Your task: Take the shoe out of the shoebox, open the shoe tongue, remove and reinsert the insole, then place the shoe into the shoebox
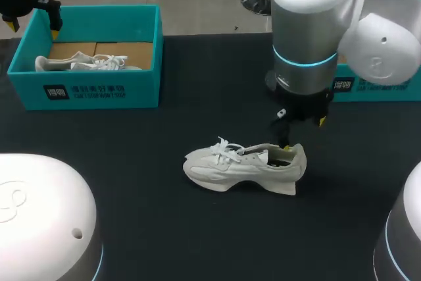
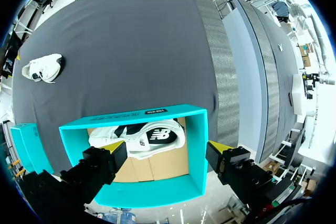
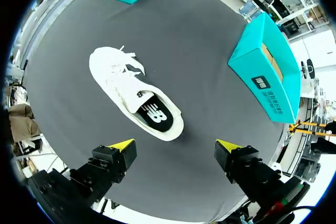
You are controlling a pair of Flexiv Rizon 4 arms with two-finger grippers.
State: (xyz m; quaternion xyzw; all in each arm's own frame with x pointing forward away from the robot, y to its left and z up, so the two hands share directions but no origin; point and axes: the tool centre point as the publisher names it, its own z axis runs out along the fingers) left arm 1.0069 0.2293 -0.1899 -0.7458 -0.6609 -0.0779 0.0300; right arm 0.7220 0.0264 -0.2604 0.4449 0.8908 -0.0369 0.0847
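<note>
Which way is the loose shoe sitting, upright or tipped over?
Upright: the shoe rests on its sole on the table, opening facing up toward the right gripper.

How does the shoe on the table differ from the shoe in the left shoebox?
The shoe on the table stands in the open, below the right hand; the boxed shoe sits inside the teal shoebox, under the left hand. Both are white, laced, with black insoles.
</note>
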